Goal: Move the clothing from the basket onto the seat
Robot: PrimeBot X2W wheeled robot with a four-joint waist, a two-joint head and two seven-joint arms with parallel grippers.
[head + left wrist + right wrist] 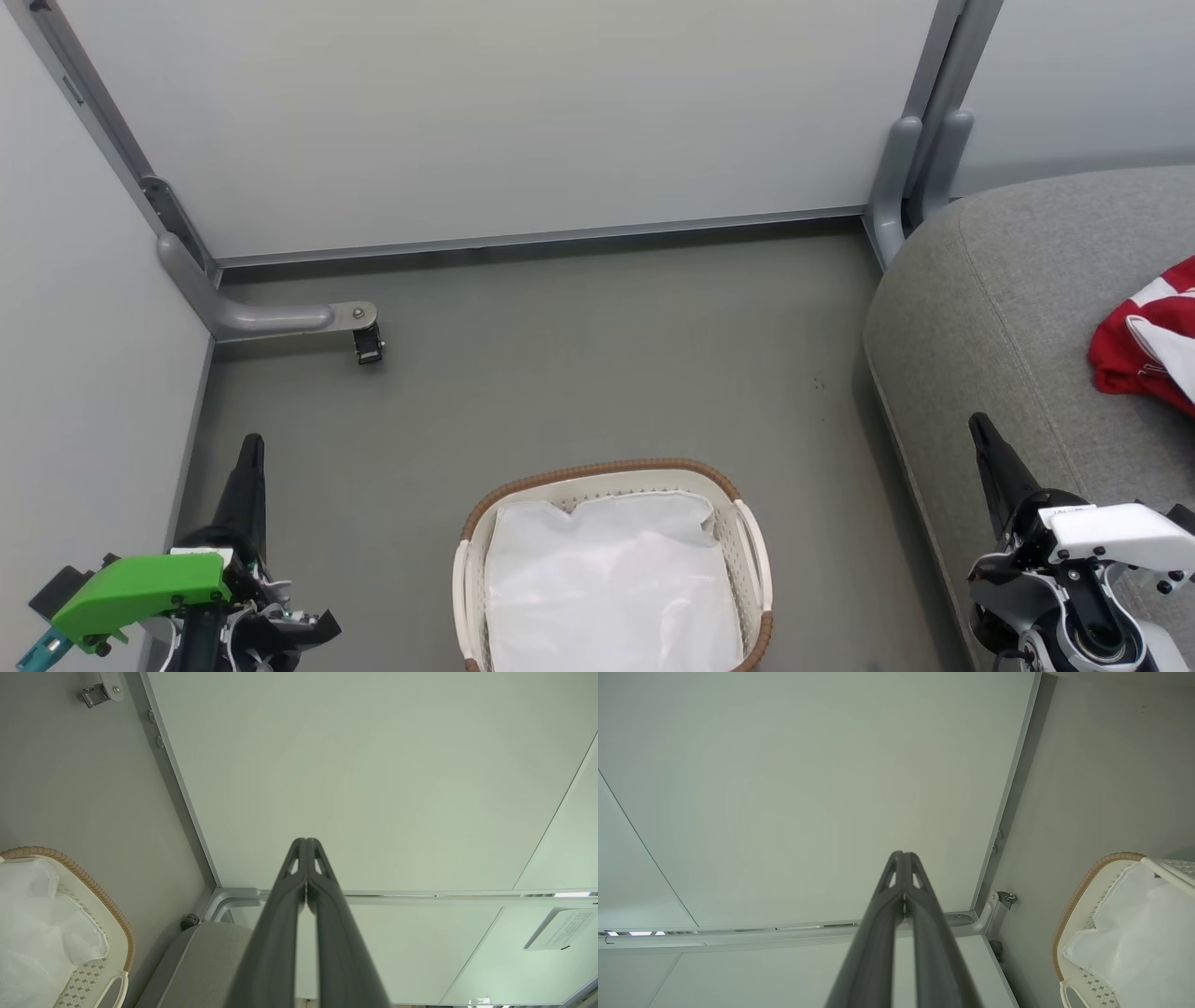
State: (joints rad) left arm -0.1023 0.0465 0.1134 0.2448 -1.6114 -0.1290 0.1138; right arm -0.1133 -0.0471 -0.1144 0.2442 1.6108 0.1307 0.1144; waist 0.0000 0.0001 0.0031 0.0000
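Observation:
The white basket (752, 551) with its brown rim stands on the floor at the bottom middle of the head view, holding a white liner cloth (607, 583). Red clothing (1144, 341) with white trim lies on the grey seat (1008, 308) at the right edge. My left gripper (250, 446) is shut at the lower left, left of the basket, with nothing in it. Shut and holding nothing, my right gripper (978, 427) hovers over the seat's front edge at the lower right. The basket (117, 924) also shows in the left wrist view behind the shut left gripper (306, 841), and the basket (1069, 905) appears beside the shut right gripper (903, 854).
Pale partition panels (523, 112) close off the back and left. A grey panel foot with a caster (367, 343) juts onto the floor at the left, and another grey foot (898, 187) stands by the seat's far corner. Grey floor (597, 355) lies between basket and wall.

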